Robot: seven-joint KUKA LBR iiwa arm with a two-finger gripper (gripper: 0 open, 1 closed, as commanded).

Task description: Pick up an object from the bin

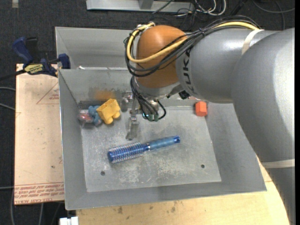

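Currently end effector hangs near blue brush, mid bin; yellow block to its left. Opening: cannot tell.

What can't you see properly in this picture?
Camera view:
- The right wall of the bin: hidden by the grey arm.
- The floor behind the hand: hidden by the orange wrist cover.
- The dark lump beside the yellow piece: too blurred to name.
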